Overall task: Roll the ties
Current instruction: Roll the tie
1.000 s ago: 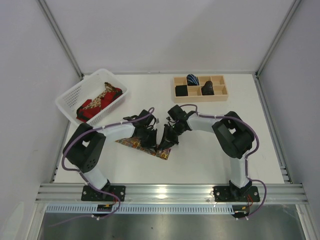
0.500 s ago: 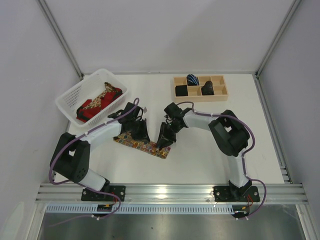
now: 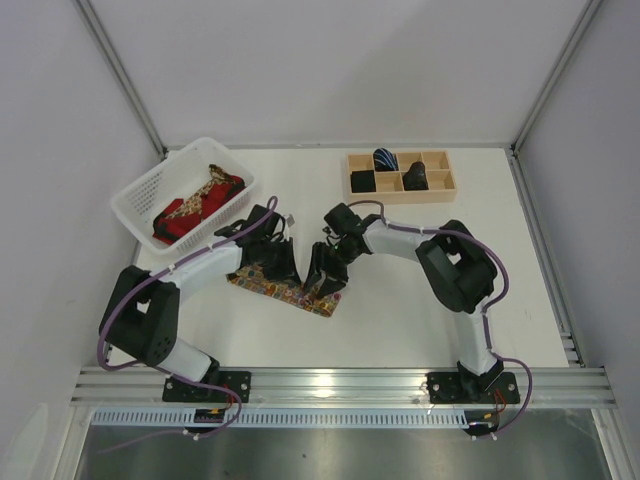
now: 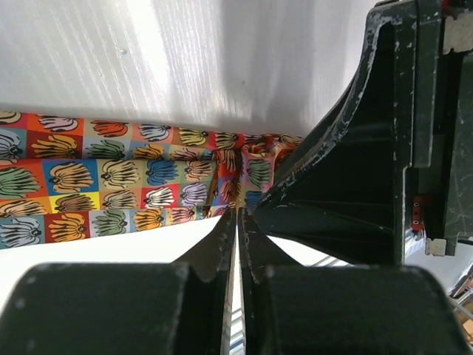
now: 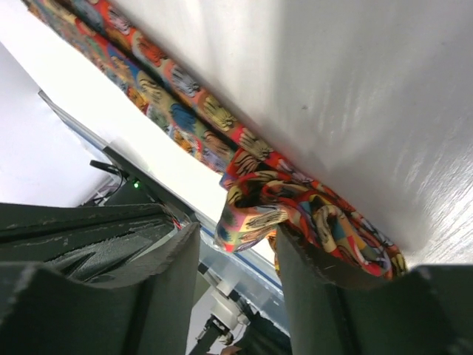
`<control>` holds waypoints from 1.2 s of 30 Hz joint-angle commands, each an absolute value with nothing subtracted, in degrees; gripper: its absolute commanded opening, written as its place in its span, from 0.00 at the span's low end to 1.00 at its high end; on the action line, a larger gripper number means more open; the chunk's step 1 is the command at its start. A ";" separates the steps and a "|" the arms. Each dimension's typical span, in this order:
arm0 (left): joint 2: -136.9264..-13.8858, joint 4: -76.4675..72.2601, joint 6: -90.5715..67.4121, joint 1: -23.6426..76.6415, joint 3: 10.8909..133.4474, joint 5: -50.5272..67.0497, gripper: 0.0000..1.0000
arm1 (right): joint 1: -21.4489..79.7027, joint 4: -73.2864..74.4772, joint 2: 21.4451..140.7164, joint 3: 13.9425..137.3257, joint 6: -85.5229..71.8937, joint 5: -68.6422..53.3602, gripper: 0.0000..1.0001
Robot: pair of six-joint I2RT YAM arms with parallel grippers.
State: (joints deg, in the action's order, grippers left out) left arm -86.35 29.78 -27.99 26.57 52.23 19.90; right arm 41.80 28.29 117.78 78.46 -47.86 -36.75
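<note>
Two loose fabric ties, a red necktie [image 3: 176, 224] and a gold paisley necktie [image 3: 190, 207], lie heaped in the white plastic lattice basket [image 3: 135, 192] at the far left of the white bench [image 3: 400, 290]. My left pincer [image 4: 237, 216] is pressed closed, tips down at the edge of the long multicoloured floral necktie [image 3: 262, 287], which lies flat mid-bench. My right pincer [image 5: 240, 231] stands partly wide, its fingers either side of that tie's rolled end [image 5: 310, 214]. Far right, the compartmented wooden tray [image 3: 437, 161] holds rolled dark ties [image 3: 415, 178].
</note>
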 commanded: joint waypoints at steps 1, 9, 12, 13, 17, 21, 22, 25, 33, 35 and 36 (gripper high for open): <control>-83.58 28.65 -28.12 25.93 52.56 22.14 0.08 | 42.19 28.22 114.61 78.75 -45.88 -35.68 0.53; -84.73 27.51 -29.79 25.93 52.91 25.74 0.08 | 41.49 28.74 110.31 78.66 -45.35 -36.83 0.56; -85.78 26.37 -30.50 25.93 52.82 27.85 0.08 | 40.43 31.01 106.63 78.75 -43.95 -35.86 0.57; -86.13 26.11 -30.67 25.93 52.82 28.47 0.08 | 40.26 31.72 105.83 78.75 -43.51 -35.34 0.59; -87.97 24.09 -31.64 25.93 53.09 31.99 0.08 | 38.50 35.32 101.35 77.96 -38.51 -29.73 0.73; -90.34 23.20 -31.91 26.10 53.35 34.89 0.08 | 38.32 36.30 97.57 76.38 -26.41 -23.83 0.84; -90.70 23.03 -31.90 26.10 53.35 35.33 0.08 | 38.49 34.56 96.78 74.55 -24.19 -22.60 0.89; -92.19 23.03 -31.29 26.10 52.91 36.47 0.08 | 40.16 27.99 93.87 67.54 -14.00 -20.40 0.99; -94.13 22.06 -30.32 26.10 51.50 36.39 0.08 | 48.51 19.60 93.77 63.36 -0.18 -12.39 1.00; -94.22 21.89 -30.32 26.10 51.42 36.39 0.07 | 49.48 18.29 94.22 63.72 -0.18 -13.71 1.00; -94.13 21.88 -30.24 26.10 51.42 36.21 0.08 | 49.92 17.41 94.22 63.81 -0.09 -13.54 1.00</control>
State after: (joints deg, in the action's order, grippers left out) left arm -94.13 23.77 -30.98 26.22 51.77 34.87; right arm 49.32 23.05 93.93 61.52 -4.19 -15.35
